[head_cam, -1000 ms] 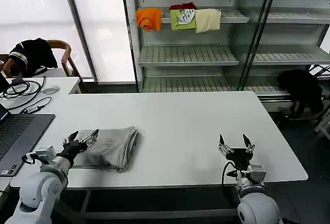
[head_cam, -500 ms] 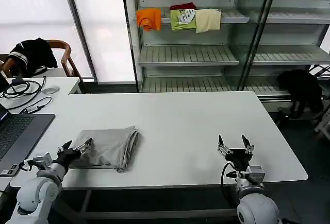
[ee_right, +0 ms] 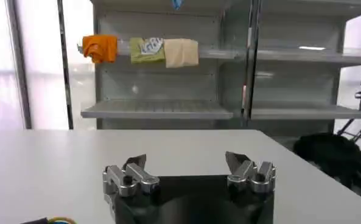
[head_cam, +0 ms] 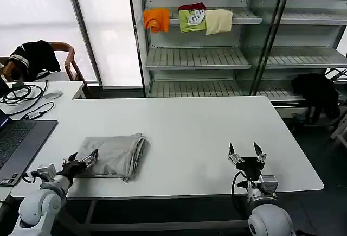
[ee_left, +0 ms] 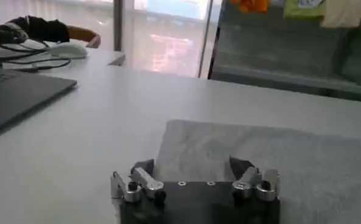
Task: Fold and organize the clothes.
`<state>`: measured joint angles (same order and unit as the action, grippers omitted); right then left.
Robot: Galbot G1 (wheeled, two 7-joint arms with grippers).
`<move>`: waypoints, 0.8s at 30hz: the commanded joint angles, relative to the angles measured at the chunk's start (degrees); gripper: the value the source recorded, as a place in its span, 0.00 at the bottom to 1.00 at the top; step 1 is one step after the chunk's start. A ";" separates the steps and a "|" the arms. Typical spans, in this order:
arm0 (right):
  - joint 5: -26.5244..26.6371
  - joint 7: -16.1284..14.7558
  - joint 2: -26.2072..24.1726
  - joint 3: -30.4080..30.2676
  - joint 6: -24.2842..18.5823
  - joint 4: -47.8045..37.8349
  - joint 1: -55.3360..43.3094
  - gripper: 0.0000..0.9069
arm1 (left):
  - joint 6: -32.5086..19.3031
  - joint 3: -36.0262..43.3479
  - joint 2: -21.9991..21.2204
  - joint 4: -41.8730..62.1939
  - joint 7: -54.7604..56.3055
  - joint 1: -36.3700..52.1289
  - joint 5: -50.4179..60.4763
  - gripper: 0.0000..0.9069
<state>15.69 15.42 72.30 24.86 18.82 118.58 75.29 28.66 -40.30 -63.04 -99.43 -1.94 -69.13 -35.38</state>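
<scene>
White desk (head_cam: pixel 195 133), metal shelving (head_cam: pixel 198 57) behind it. Folded grey shirt (head_cam: pixel 114 154) lies flat on the desk's near left part. Left tool (head_cam: pixel 81 161) low at the shirt's near-left corner, fingers spread, grasping nothing; whether it touches the cloth, cannot tell. Right tool (head_cam: pixel 245 153) over the near right edge, well apart from the shirt, released, empty.

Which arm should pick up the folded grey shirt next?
Probably left. The left gripper is open at the near-left corner of the folded grey shirt. The right gripper, also open, sits far across the white table with nothing near it.
</scene>
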 commanded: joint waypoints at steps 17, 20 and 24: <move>0.05 0.11 0.14 0.25 -0.04 0.26 -0.32 1.00 | -0.76 0.01 -0.17 1.74 -0.40 -0.14 0.05 0.01; 0.05 0.11 0.11 0.25 -0.02 0.29 -0.46 1.00 | -1.48 -1.21 0.40 2.70 -0.49 -0.17 0.25 0.00; 0.10 0.11 -0.20 0.54 0.03 0.18 -0.70 1.00 | -1.95 -5.29 2.94 3.15 -1.41 -1.02 -0.26 0.00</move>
<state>15.73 15.50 72.18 25.30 18.77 118.82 74.67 27.23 -41.05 -62.63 -97.43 -2.61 -69.34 -35.31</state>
